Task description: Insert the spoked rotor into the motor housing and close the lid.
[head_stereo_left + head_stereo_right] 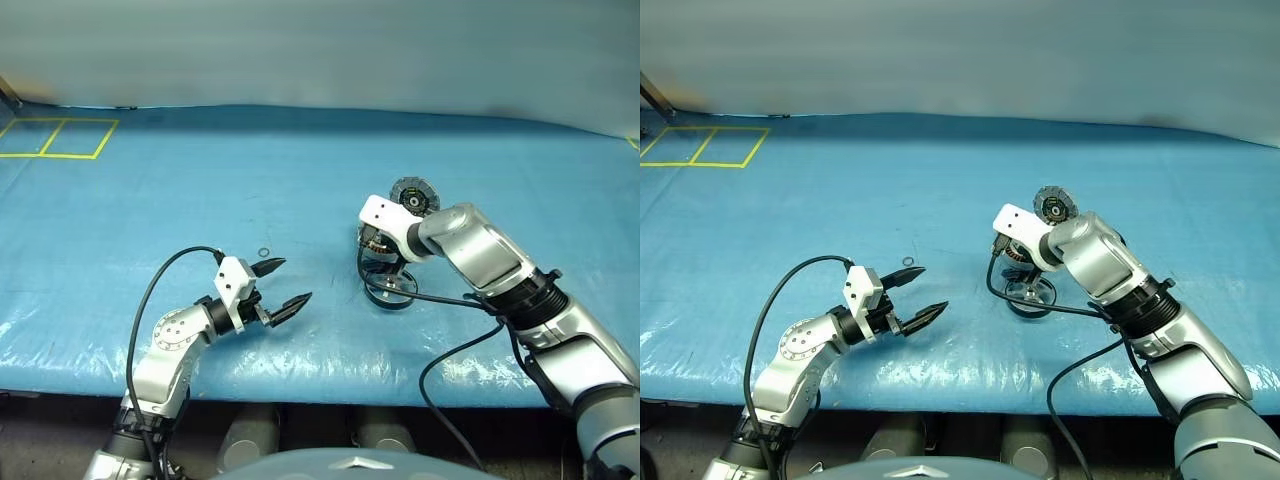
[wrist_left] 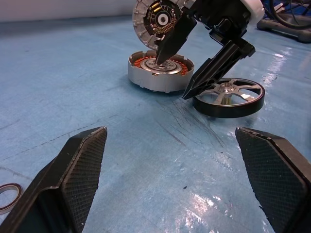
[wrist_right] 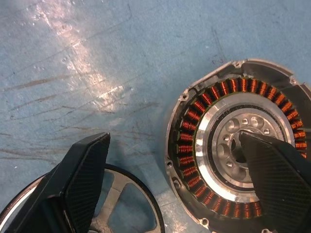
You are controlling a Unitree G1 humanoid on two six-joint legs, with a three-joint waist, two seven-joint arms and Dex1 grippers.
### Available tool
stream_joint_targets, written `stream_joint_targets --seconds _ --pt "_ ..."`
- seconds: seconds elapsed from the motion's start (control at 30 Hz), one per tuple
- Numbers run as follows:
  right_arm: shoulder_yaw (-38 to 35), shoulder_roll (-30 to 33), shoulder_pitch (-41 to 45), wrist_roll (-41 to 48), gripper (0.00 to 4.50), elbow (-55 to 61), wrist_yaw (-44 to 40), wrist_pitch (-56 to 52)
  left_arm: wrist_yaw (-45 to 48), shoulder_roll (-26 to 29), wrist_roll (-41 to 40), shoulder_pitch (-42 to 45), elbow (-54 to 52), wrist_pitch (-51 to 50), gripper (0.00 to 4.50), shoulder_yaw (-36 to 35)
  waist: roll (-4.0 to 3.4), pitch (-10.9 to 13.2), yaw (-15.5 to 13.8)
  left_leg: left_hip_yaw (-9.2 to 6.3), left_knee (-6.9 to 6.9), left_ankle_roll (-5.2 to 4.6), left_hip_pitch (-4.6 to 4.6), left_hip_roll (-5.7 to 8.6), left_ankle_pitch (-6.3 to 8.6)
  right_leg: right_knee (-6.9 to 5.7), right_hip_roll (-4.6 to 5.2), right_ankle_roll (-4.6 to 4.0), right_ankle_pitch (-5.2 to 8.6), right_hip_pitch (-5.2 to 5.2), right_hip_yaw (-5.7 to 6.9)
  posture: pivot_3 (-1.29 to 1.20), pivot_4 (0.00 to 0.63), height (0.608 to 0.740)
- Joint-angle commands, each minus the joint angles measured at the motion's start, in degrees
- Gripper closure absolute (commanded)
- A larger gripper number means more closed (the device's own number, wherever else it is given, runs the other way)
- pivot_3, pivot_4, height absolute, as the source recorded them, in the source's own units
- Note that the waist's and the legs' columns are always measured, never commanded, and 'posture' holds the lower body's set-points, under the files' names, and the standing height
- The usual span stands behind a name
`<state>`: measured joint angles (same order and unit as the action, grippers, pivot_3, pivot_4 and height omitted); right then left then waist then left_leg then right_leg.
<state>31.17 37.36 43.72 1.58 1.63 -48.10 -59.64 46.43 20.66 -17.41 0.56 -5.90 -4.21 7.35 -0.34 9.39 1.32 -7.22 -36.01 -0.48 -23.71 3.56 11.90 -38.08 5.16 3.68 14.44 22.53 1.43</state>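
Two steps outstanding. Spoked rotor (image 2: 229, 96): flat on the blue tabletop (image 1: 300, 180), just beside the motor housing (image 2: 160, 73), not inserted. Lid (image 2: 156, 18): upright, unclosed. Right gripper (image 2: 171, 79): fingers spread, empty, poised over both. Left gripper (image 1: 283, 284): spread, empty, well apart.

Both arms are silver-grey metal with rounded shells and black joint bands. The left arm (image 1: 170, 350) has a round silver elbow disc ringed with small screws, and a black cable loops from it up to a white wrist block. The right arm (image 1: 500, 270) is thicker, with a white wrist block and black cables trailing beneath. Each gripper, left (image 1: 283, 288) and right (image 2: 192, 73), has two tapering black fingers (image 2: 73, 184) with a woven carbon-like texture.
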Motion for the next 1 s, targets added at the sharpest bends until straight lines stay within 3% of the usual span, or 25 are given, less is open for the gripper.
stream_joint_targets --seconds 0.03,0.27,0.37,0.53,0.87,1.0 --pt "-0.49 -0.67 0.71 -0.91 0.01 -0.77 0.53 0.62 0.15 0.08 0.37 -0.4 -1.11 1.32 0.0 0.23 0.0 0.0 0.06 0.0 0.0 0.0 0.0 0.0 0.0 0.0 0.0 0.0 0.0 0.0 0.0 0.0 0.15 0.74" --pt "-0.22 -2.12 1.08 -1.86 0.01 -3.15 0.88 0.75 0.18 -0.29 0.87 -0.39 -0.57 1.69 0.0 0.5 0.0 0.0 -0.03 0.01 -0.01 0.0 0.02 0.0 0.0 -0.01 -0.01 0.01 -0.01 -0.02 -0.02 0.0 0.15 0.74" --pt "-0.21 -2.78 1.19 -2.65 0.63 -4.01 1.38 1.58 0.19 -0.51 1.03 -0.16 -0.29 1.88 0.0 0.68 0.0 -0.01 -0.03 0.01 -0.02 0.0 0.05 0.0 -0.01 -0.01 -0.01 0.02 -0.02 -0.04 -0.03 0.0 0.15 0.74" --pt "0.32 -2.92 1.62 -4.43 2.2 -4.74 1.28 3.65 0.37 -0.72 1.15 0.04 0.01 2.17 0.0 0.94 0.03 -0.03 0.06 0.03 -0.02 0.0 0.07 0.0 -0.01 -0.02 -0.02 0.03 -0.03 -0.04 -0.05 0.0 0.15 0.74" --pt "1.57 -1.36 1.01 -5.59 2.28 1.82 -2.95 8.42 0.69 -0.59 0.06 -0.16 -0.11 2.08 0.0 0.19 0.03 -0.02 0.39 0.14 -0.02 -0.01 0.07 -0.03 -0.06 -0.04 -0.04 0.01 -0.12 0.02 -0.15 0.0 0.15 0.74" --pt "5.19 0.87 1.04 -6.7 2.28 8.95 -8.13 14.93 1.31 0.96 -1.18 0.37 -0.39 1.52 0.0 -1.8 0.04 -0.02 0.72 0.18 0.03 -0.01 0.01 -0.04 -0.05 -0.05 -0.05 0.01 -0.12 0.14 -0.22 0.0 0.15 0.74"
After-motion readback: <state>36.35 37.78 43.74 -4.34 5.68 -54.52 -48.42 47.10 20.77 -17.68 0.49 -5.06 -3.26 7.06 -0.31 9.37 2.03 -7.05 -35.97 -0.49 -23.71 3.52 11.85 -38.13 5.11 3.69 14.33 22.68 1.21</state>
